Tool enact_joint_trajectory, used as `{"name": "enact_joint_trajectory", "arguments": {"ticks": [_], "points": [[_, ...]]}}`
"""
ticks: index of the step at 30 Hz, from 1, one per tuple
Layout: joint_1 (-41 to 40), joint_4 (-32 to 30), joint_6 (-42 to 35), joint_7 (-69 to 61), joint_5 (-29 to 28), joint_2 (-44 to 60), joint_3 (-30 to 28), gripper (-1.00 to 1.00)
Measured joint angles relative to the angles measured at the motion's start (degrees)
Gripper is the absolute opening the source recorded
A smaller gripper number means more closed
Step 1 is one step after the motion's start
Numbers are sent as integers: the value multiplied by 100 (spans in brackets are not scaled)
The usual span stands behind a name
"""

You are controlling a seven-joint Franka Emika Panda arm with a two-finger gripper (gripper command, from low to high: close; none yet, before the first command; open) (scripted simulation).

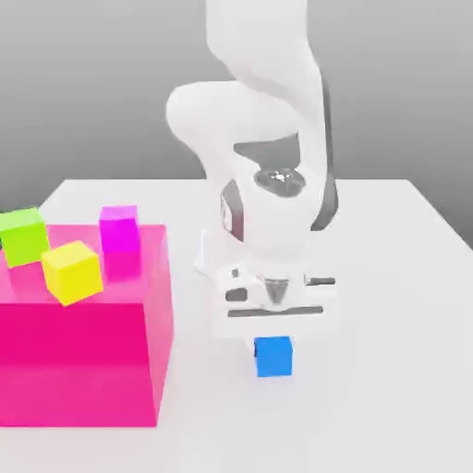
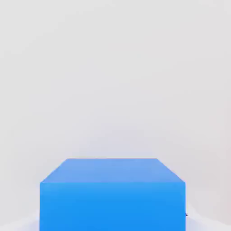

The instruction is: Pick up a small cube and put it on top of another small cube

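Bending low over the table [image 1: 388, 277], end effector [image 1: 273, 340] pointing down, clamped on the blue cube [image 1: 273, 357].

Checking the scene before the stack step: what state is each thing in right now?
gripper: shut on the blue cube, pointing down at the table.
blue cube: upright, on the white table, apart from the other blocks.
magenta cube: upright on the big pink block, nothing on top.
yellow cube: tilted, on the pink block.
green cube: tilted, at the pink block's far edge.
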Motion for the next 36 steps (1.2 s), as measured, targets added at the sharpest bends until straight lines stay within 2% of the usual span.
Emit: {"name": "enact_joint_trajectory", "arguments": {"ticks": [6, 8, 14, 29, 31, 34, 35, 36], "points": [[201, -215, -1004, -448, 617, -1211, -42, -100], [34, -97, -1376, -149, 605, -1548, -78, -100], [-863, 448, -2695, 1180, 454, -2654, -75, -100], [-3412, 1724, -6405, 4937, 488, -4956, -145, -100], [-3595, 1606, -6429, 5170, 538, -4896, -220, -100], [-3662, 1161, -5834, 5235, 541, -4686, -254, -100], [-3671, 1053, -5680, 5239, 539, -4636, -258, 100], [-3671, 1053, -5679, 5239, 539, -4636, -258, 100]]}}
